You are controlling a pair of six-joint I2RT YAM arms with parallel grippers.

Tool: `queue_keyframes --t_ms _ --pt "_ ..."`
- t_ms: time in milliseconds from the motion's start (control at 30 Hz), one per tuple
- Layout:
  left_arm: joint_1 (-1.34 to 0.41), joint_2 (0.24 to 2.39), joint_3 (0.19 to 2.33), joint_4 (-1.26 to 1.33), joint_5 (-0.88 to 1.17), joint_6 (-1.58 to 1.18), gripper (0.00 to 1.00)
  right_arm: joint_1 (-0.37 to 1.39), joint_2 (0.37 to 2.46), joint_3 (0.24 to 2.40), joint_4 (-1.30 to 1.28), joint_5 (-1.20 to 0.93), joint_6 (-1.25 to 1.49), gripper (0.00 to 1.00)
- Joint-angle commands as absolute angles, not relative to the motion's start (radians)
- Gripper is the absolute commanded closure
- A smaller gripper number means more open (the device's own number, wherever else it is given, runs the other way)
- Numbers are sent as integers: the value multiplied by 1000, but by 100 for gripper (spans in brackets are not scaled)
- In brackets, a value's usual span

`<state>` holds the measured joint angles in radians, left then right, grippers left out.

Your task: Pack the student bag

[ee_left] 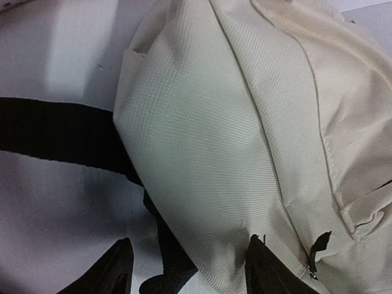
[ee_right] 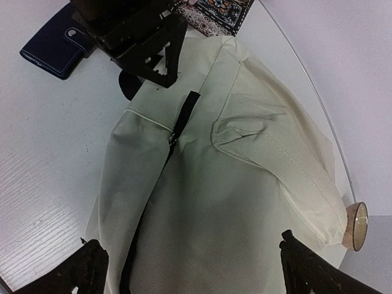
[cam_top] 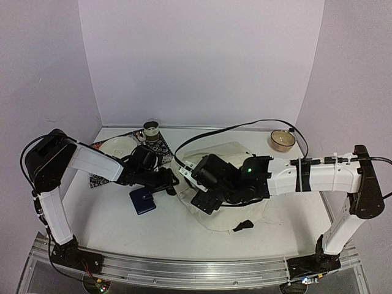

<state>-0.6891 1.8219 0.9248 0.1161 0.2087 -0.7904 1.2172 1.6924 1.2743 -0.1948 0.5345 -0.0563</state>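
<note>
The student bag point(cam_top: 236, 211) is a cream fabric backpack lying flat mid-table, largely covered by my right arm. Its weave fills the left wrist view point(ee_left: 202, 141), with a black strap point(ee_left: 49, 131) at the left. A black zipper point(ee_right: 177, 125) runs down the bag point(ee_right: 245, 184). My left gripper point(cam_top: 173, 182) point(ee_left: 193, 272) is at the bag's left edge, open, with the fabric corner and strap end between its fingers; it also shows in the right wrist view point(ee_right: 160, 73). My right gripper point(cam_top: 205, 199) point(ee_right: 196, 269) hovers wide open above the bag, holding nothing.
A navy wallet point(cam_top: 142, 200) point(ee_right: 55, 40) lies left of the bag. Behind it are a patterned cloth point(cam_top: 162, 147) point(ee_right: 214, 12), a white plate point(cam_top: 116, 146) and a cup point(cam_top: 150, 128). A small bowl point(cam_top: 282, 140) point(ee_right: 355, 226) stands at the back right.
</note>
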Motion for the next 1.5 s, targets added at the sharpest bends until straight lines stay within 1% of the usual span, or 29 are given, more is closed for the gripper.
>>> queue_keyframes --t_ms 0,33,100,233,267,300,500,633,767,900,1067,1300,1467 --pt "-696 1878 1002 177 306 -835 40 1205 1657 1251 -236 574 -11 2" --pt "-699 1886 1009 180 309 -836 44 1201 1650 1240 -234 579 -8 2" --pt "-703 1893 1025 183 309 -836 58 1192 1636 1220 -231 581 12 2" --pt "-703 1841 1038 181 294 -813 94 1184 1600 1190 -229 578 53 2" --pt "-703 1815 1038 178 285 -802 98 1184 1587 1182 -229 577 56 2" --pt "-703 1787 1037 175 277 -790 100 1182 1573 1175 -229 575 60 2" --pt "-703 1615 1067 98 237 -702 100 1175 1476 1135 -228 563 100 2" --pt "-703 1520 1170 -43 210 -601 100 1172 1395 1120 -229 505 133 2" --pt "-701 1496 1338 -187 211 -491 100 1172 1320 1111 -224 479 154 2" --pt "-700 1513 1498 -325 196 -411 100 1172 1250 1087 -215 501 166 2" --pt "-700 1540 1699 -438 217 -341 100 1172 1185 1051 -194 535 182 2" --pt "-701 1697 2038 -638 269 -265 100 1172 1112 983 -148 613 216 2" --pt "-750 1815 2110 -641 366 -279 100 1172 1067 944 -129 678 234 2"
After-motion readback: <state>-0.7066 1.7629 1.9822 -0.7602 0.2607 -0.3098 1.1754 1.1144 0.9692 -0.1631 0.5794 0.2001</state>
